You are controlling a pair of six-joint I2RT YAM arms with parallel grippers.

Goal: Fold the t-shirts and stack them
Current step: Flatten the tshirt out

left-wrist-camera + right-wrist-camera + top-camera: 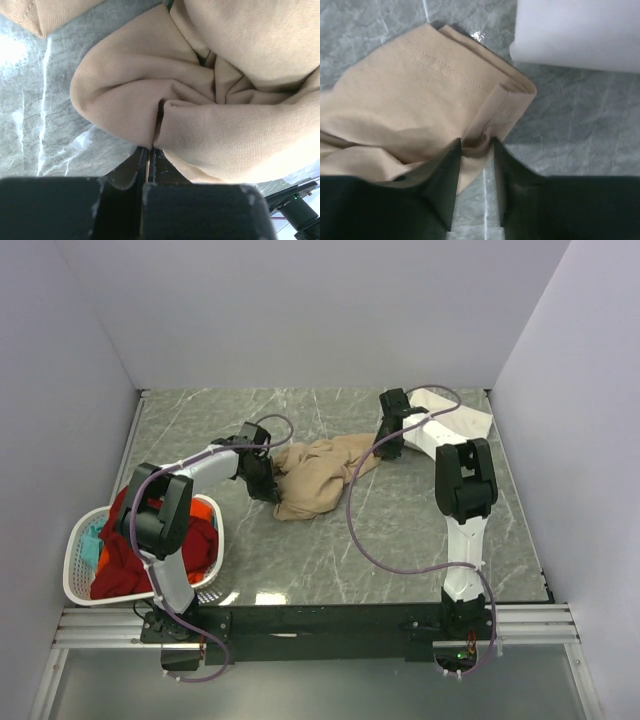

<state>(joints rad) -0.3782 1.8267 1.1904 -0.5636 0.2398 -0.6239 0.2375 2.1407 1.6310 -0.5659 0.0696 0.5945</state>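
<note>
The tan t-shirt [320, 475] lies crumpled in the middle of the table. My left gripper [266, 480] is at its left edge; in the left wrist view the jaws [150, 150] are shut on a fold of the tan t-shirt [210, 115]. My right gripper [390, 445] is at the shirt's right end; in the right wrist view its narrow-set jaws [476, 145] are closing on a bunched sleeve hem of the tan t-shirt [420, 95]. The cream-white folded t-shirt [458, 423] lies flat at the back right and shows in the right wrist view [580, 30].
A white plastic laundry basket [78, 570] stands at the near left, holding a red shirt [125, 560], an orange one [203, 510] and a teal one [92, 535]. Grey walls close in the left, back and right. Purple cables loop over the table.
</note>
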